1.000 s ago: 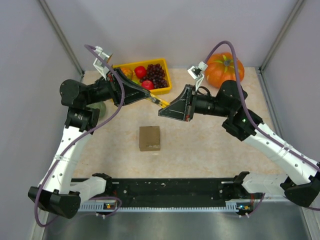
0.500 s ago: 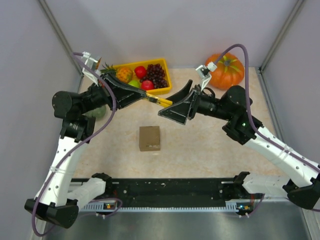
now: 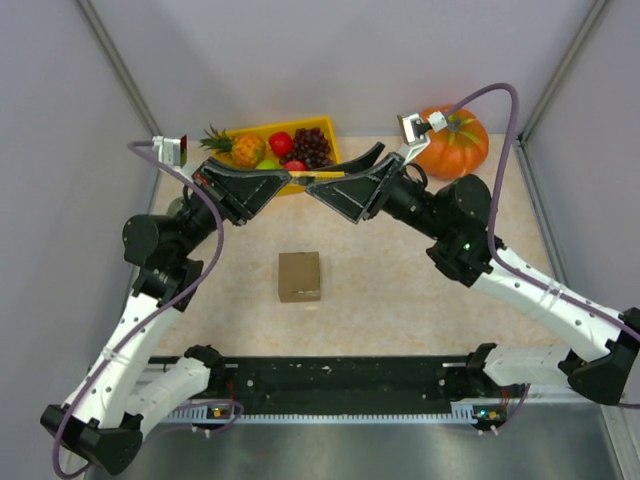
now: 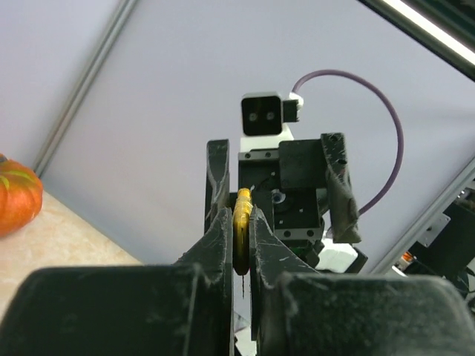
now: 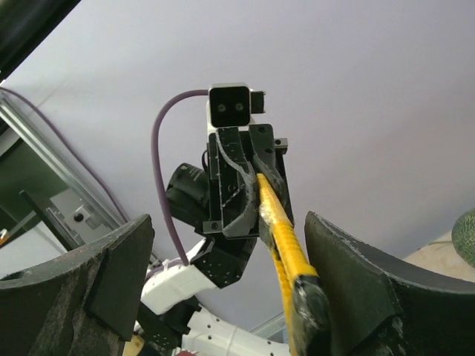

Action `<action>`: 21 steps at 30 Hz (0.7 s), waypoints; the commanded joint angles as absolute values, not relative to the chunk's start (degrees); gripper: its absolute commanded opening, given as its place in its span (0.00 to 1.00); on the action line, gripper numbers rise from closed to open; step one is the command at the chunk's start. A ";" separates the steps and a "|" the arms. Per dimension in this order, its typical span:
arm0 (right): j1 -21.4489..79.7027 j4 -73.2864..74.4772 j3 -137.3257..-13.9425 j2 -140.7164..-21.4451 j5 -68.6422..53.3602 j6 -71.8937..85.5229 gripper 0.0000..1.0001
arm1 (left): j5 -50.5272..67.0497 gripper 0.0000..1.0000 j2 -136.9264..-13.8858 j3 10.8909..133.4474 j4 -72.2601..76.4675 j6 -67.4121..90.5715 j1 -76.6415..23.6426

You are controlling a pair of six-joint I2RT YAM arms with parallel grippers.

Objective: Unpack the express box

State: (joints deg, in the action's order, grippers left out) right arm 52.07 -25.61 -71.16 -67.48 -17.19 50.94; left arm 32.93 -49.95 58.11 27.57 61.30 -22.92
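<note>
Beige tabletop (image 3: 400, 290): express box (image 3: 299, 276) only overhead; wrist views: left gripper (image 4: 239, 213) clamps yellow cutter (image 4: 241, 236), right gripper (image 5: 226, 274) spread wide.

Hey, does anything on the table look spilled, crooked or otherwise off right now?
Nothing is spilled or damaged. The express box lies flat and closed, untouched. The one odd sight is a yellow tool held in mid-air, clamped in the left gripper, its other end between the open fingers of the right gripper.
</note>
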 commanded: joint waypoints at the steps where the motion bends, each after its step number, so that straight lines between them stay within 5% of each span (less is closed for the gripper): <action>1: 53.09 -29.36 -74.44 -68.82 -16.61 52.65 0.79 | 26.02 0.00 -47.64 56.96 35.41 60.12 -23.73; 6: 53.17 -29.36 -75.58 -69.78 -17.31 52.91 0.64 | 26.19 0.00 -47.72 56.52 34.80 59.76 -24.08; 21: 53.17 -27.69 -78.40 -71.19 -19.69 53.00 0.39 | 25.14 0.00 -48.25 54.49 37.00 60.12 -25.66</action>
